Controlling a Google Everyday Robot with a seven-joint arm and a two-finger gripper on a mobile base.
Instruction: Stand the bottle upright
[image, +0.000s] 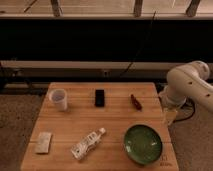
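The bottle (88, 144) is small, clear plastic with a white cap and a pale crinkled label. It lies on its side near the front of the wooden table (115, 120), with the cap pointing to the back right. My gripper (170, 116) hangs at the end of the white arm (192, 86) off the table's right edge, well to the right of the bottle and apart from it. It holds nothing that I can see.
A white mug (59, 99) stands at the back left. A black flat object (100, 97) lies at the back middle and a dark red object (136, 101) at the back right. A green plate (143, 144) sits right of the bottle. A pale flat block (43, 142) lies front left.
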